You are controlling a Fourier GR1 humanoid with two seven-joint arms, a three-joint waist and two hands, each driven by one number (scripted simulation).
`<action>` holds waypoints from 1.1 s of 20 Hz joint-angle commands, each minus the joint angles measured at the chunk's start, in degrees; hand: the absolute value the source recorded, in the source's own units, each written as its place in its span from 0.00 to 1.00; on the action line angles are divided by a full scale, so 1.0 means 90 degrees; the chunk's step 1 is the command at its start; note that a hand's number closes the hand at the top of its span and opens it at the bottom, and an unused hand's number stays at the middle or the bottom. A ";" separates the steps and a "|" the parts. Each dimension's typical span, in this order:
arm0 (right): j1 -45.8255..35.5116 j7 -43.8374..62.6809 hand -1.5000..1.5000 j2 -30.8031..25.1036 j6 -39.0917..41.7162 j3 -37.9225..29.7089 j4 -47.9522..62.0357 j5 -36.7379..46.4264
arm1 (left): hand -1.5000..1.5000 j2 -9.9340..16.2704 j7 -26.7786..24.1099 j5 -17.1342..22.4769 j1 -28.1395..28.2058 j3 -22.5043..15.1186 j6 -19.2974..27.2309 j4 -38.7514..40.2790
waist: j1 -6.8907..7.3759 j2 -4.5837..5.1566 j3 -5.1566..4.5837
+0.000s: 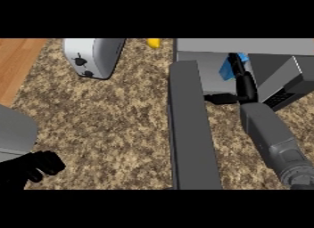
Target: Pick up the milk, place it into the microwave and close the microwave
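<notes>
Right hand (242,80) is inside microwave (298,71), fingers curled round milk (226,67): set it flat, release, withdraw past door (192,133). Left hand (28,169) is curled, empty.

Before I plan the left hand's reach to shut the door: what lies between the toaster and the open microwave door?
In the head view, only bare speckled counter lies between the toaster and the open microwave door; a yellow item sits farther back.

Below me a speckled brown granite counter (113,129) fills most of the view. Far left, a strip of light wood surface (8,67) borders it. A silver toaster (92,57) stands at the far edge, left of centre. Just right of it, something small and yellow (154,42), too cropped to identify. Light even.
</notes>
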 commanded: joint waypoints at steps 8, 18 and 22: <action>0.1152 -0.0496 0.00 0.0428 0.1030 0.0075 -0.0469 -0.0311 | 1.00 -0.0074 0.0150 -0.0600 0.0069 -0.1674 0.0902 0.0010 | -0.0270 -0.0145 -0.0020; 0.3064 -0.0633 0.00 0.0316 0.1675 0.0545 -0.1912 -0.0457 | 1.00 -0.0075 0.0055 -0.1507 -0.0592 -0.2450 0.1101 0.0609 | -0.0420 -0.0191 -0.0030; 0.3628 -0.0223 0.00 0.0143 0.2094 0.0638 -0.2852 -0.0683 | 1.00 -0.0075 -0.0150 -0.1823 -0.1541 -0.2828 0.1646 0.1566 | -0.0491 -0.0180 -0.0033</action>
